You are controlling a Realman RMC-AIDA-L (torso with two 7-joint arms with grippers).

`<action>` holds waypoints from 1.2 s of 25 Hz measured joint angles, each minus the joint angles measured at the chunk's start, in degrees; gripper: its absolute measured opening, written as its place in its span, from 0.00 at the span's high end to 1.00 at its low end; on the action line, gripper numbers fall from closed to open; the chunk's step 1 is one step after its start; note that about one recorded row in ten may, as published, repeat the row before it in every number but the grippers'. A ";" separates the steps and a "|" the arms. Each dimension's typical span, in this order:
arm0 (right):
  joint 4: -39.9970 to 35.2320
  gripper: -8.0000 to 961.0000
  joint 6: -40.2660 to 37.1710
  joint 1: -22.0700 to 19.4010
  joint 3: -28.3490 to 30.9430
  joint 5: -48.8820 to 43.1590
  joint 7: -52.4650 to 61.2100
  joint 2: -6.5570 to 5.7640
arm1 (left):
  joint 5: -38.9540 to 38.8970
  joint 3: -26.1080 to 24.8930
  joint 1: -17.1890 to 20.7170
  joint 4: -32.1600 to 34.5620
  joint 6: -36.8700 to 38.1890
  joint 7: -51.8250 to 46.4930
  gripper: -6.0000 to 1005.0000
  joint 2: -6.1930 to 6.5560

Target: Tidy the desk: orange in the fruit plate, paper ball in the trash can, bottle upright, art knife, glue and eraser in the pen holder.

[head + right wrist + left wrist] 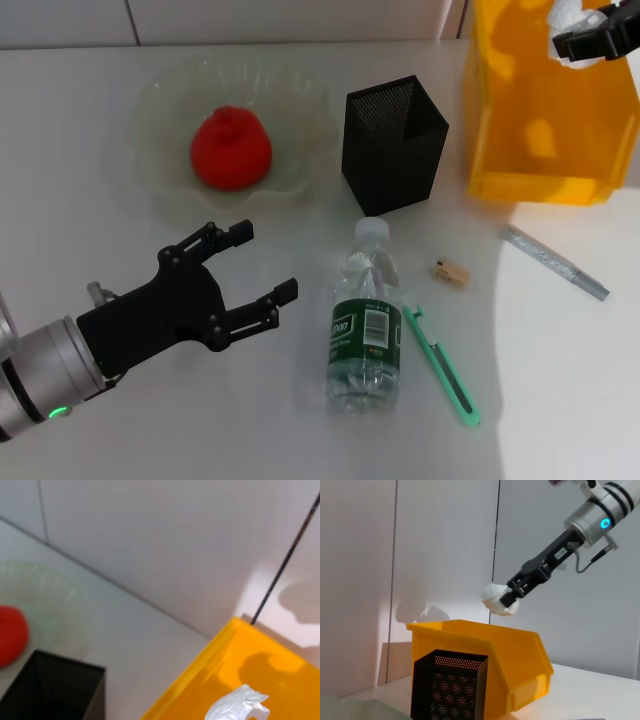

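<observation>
Nearest the head camera, the left gripper (262, 262) hovers low over the white counter (80, 200), its black fingers (283, 291) spread apart with nothing between them, pointing toward the bottle (366, 325). That bottle, clear plastic with a dark green label and a white cap, lies on its side with the cap aimed at the pen holder (394, 143). Just beside its lower half, on the robot's right, lies the green art knife (441, 365), close to the bottle but whether they touch cannot be told. A little farther on sits the small tan eraser (451, 271), and beyond that, well apart, the grey glue stick (555, 262) lies at a slant. The pen holder, a black mesh box, stands upright between the fruit plate (160, 130) and the trash can (540, 120). The translucent plate with a wavy rim already carries the orange (231, 149), which reads reddish in these views and rests near the plate's middle. The trash can is an open yellow bin standing just beside the pen holder. Above it, the right gripper (511, 595) hangs in the air with its fingers clamped on the white crumpled paper ball (499, 601); the left wrist view shows the ball held clear above the bin's rim, and the right wrist view looks down past the ball (240, 704) onto the yellow interior.
</observation>
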 joint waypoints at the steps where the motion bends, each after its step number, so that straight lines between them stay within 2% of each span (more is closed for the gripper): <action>1: 0.00 0.42 0.00 0.00 0.00 0.00 0.00 0.00 | 0.00 0.00 0.00 0.00 0.00 0.00 0.14 0.00; 5: 6.86 0.39 5.46 1.12 0.04 -0.25 -0.11 -0.07 | 0.00 0.02 -0.03 -0.12 0.07 0.01 0.14 -0.02; 12: 7.07 0.35 5.78 0.57 0.20 0.29 -0.14 0.04 | 0.00 -0.36 0.28 0.07 0.66 -0.63 0.14 0.00; 16: 5.71 0.19 5.67 -0.71 0.38 3.21 -0.35 0.07 | -0.01 -0.39 0.28 0.13 0.87 -0.80 0.14 0.02; 17: 3.96 0.15 5.54 -2.84 0.48 9.05 -2.02 0.03 | -0.18 -0.47 0.32 0.17 1.47 -1.00 0.14 0.03; 18: 3.96 0.14 5.54 -2.84 0.48 9.05 -2.02 0.03 | -0.29 -0.57 0.35 0.17 1.93 -1.23 0.14 0.04; 20: 1.93 0.14 5.37 -6.48 0.88 18.12 -5.61 -0.02 | -0.42 -0.86 0.45 0.29 3.57 -2.19 0.14 0.07; 21: 0.88 0.14 5.12 -8.93 1.25 24.31 -8.68 -0.04 | -0.43 -1.22 0.51 0.52 5.28 -3.11 0.14 0.16; 22: 0.19 0.13 3.57 -13.35 2.03 33.98 -15.18 -0.06 | -0.44 -2.00 0.72 0.74 8.12 -4.19 0.14 0.32; 23: 0.19 0.13 3.57 -13.35 2.03 33.98 -15.18 -0.06 | -0.44 -2.00 0.72 0.74 8.12 -4.19 0.14 0.32; 26: 2.25 0.12 -2.22 -18.44 3.58 43.76 -25.89 0.04 | -0.47 -4.67 1.58 0.95 12.34 -5.46 0.14 0.40; 27: 5.58 0.12 -7.11 -21.01 5.19 46.57 -33.49 0.22 | -0.46 -6.49 2.25 2.17 13.87 -9.40 0.14 0.34; 28: 5.58 0.12 -7.11 -21.01 5.19 46.57 -33.49 0.22 | -0.46 -6.49 2.25 2.17 13.87 -9.40 0.14 0.34; 30: 10.28 0.13 -10.88 -23.44 6.86 48.54 -41.25 0.30 | -0.24 -7.26 3.19 5.46 13.84 -16.64 0.14 0.40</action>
